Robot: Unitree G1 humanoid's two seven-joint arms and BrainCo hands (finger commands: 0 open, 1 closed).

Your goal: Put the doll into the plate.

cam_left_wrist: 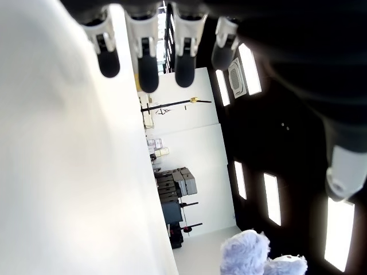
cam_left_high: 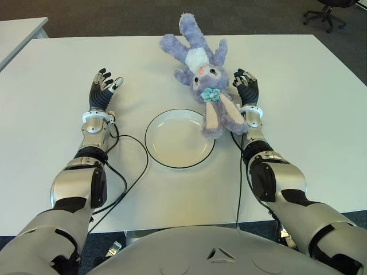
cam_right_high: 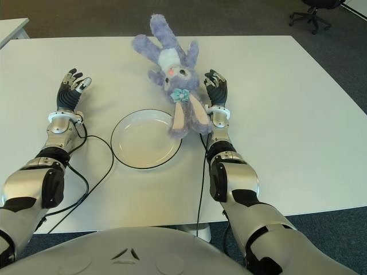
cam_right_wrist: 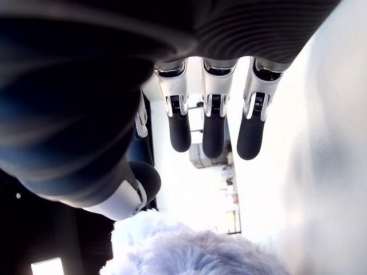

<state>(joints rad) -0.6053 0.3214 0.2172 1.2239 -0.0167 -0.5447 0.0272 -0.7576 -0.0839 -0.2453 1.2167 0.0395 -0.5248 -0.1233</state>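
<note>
purple plush rabbit doll [cam_left_high: 202, 77] with teal bow lies toward the tabletop's [cam_left_high: 51, 103] far edge, one ear overlapping the white plate's [cam_left_high: 166, 150] rim. right hand [cam_left_high: 246, 89] beside it and left hand [cam_left_high: 103, 90]: fingers apart, holding nothing.

Doll [cam_right_high: 172, 71] lies w/ one ear over plate [cam_right_high: 129, 150] rim (right hand [cam_right_high: 215, 89] beside, fingers relaxed).

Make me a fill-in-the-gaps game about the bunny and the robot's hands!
1. The fluffy purple bunny doll lies on the white ____.
2. One long ear hangs over the rim of the round white ____.
3. The hand nearest the doll is the robot's ____ hand.
4. The left hand, away from the doll, holds ____.

Missing words: table; plate; right; nothing
</note>
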